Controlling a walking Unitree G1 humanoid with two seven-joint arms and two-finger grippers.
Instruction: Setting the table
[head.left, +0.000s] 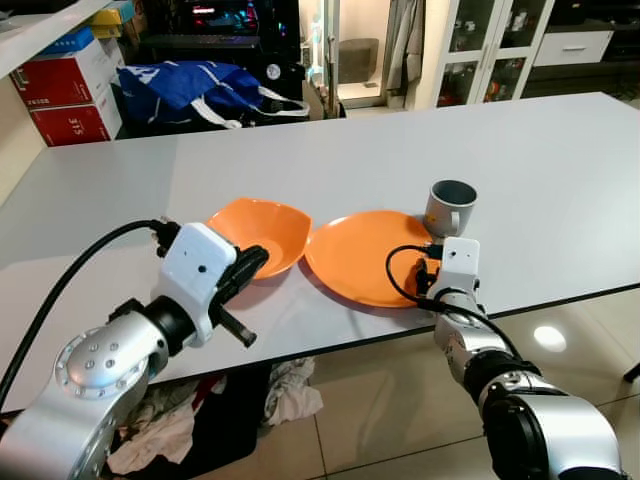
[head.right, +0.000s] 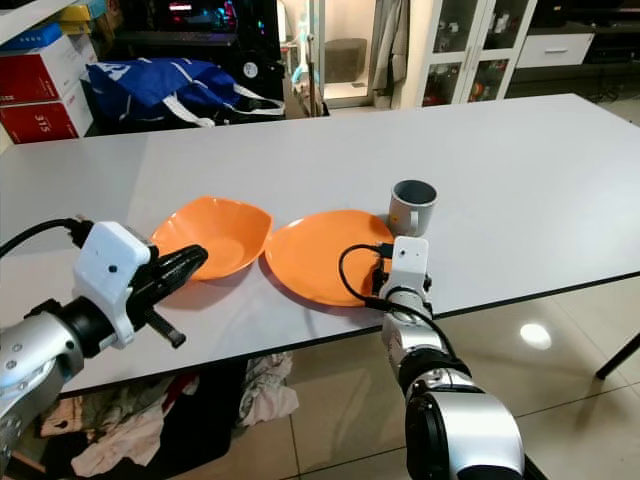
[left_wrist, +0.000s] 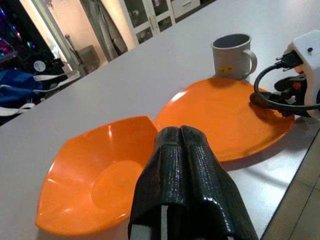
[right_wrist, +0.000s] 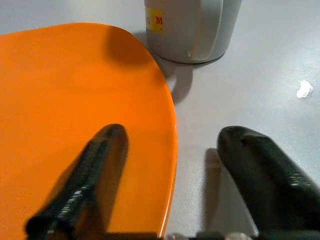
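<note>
Mid-frame on the worktop (head.left: 560, 170), bowl (head.left: 262, 232), plate (head.left: 365, 255) and mug (head.left: 450, 207) are set; cutlery remains, seemingly. Left gripper (left_wrist: 187, 187) fingers together; right gripper (right_wrist: 170, 170) fingers apart astride the plate's rim.

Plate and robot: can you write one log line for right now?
left gripper: shut, raised in front of bowl | right gripper: open, straddling plate rim | mug: upright behind plate

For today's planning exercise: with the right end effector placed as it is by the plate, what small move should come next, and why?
Probably close the right end effector on the orange plate. Its fingers are open and straddle the plate's rim, one finger over the plate, the other over the table, so a grasp seems ready. The grey mug stands just beyond the rim, so avoid pushing forward.
</note>
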